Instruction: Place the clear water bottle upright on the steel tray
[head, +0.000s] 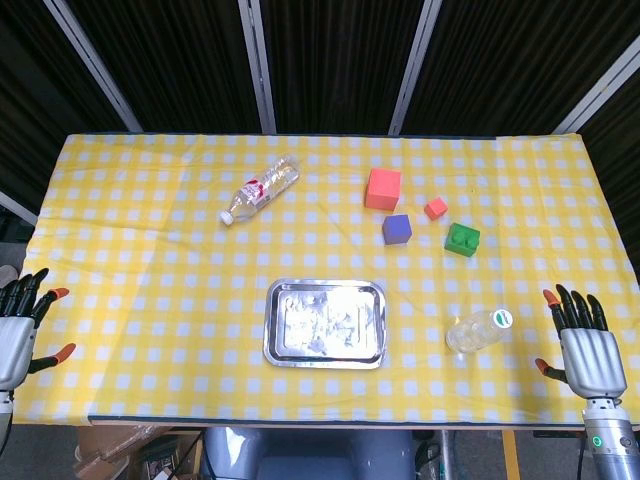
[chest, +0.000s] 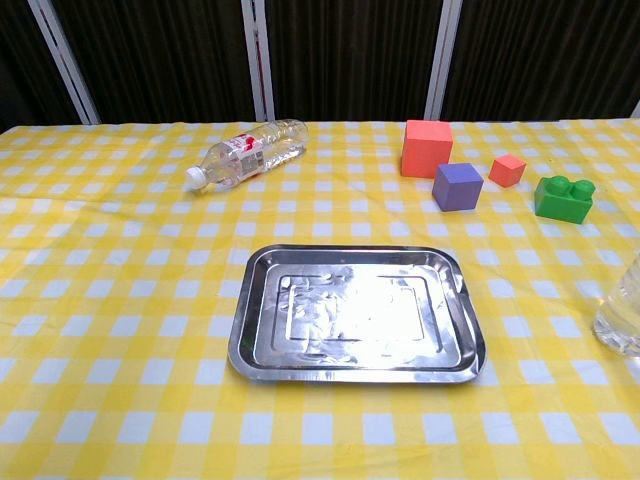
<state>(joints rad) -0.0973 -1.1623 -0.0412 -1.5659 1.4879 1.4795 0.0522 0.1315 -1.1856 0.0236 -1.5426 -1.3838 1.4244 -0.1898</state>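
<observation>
A steel tray (head: 326, 323) sits near the front middle of a surface (head: 150, 250) spread with a yellow-and-white checked cloth, its shiny bed bare and waiting for the bottle it is meant to carry. Two clear bottles are in play: one with a red-and-white label (head: 261, 189) lies on its side at the far left, white cap pointing toward the near left, well apart from the tray; the other, a green-capped clear bottle (head: 479, 331), stands just right of the tray, and in the chest view only its edge shows at the right border. Which of the two the task means cannot be settled from these views, though the lying bottle is the one that would need righting. The left hand (head: 18, 325) hovers off the near-left edge of the cloth, fingers spread and holding nothing; the right hand (head: 583, 345) hangs off the near-right edge, likewise spread wide and empty, close to the green-capped bottle. Both appear parked clear of the work area, so the task looks not yet begun. At the far right, away from any likely path to the tray, stand a large red cube (head: 383, 188), a purple cube (head: 397, 229), a small red cube (head: 435, 208) and a green brick (head: 462, 239).
</observation>
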